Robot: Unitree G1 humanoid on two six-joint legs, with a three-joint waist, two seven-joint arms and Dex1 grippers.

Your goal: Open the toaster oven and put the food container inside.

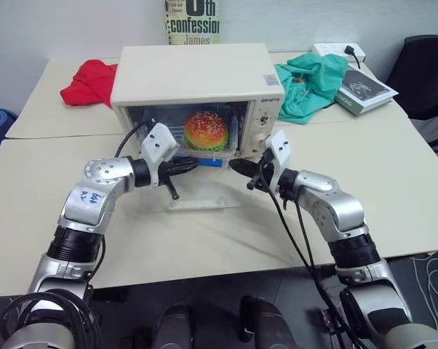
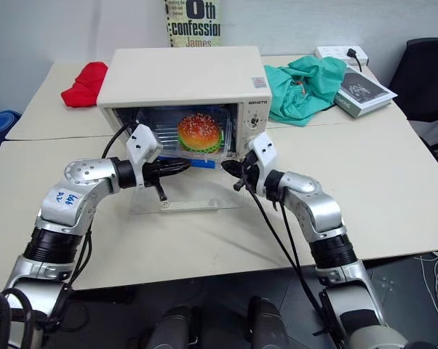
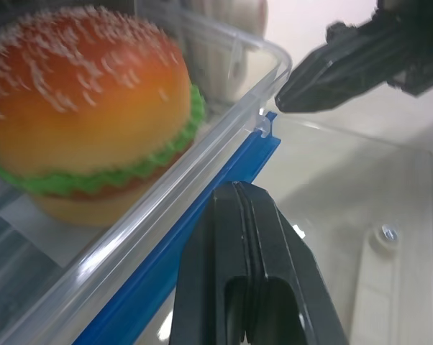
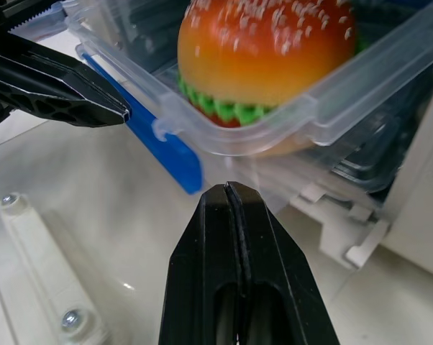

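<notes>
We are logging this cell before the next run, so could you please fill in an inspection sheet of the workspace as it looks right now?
Surface: pale table, two tops pushed together.
Job's things: toaster oven, glass door folded down flat; food container with burger in the oven mouth, its blue clip edge at the front.
Clutter: red cloth, green cloth, book, upright book behind the oven.
Grippers: left gripper and right gripper both shut, empty, tips at the container's front.
Cables: black leads along both arms; power strip at the back.
Surroundings: white wall, black chair.
</notes>
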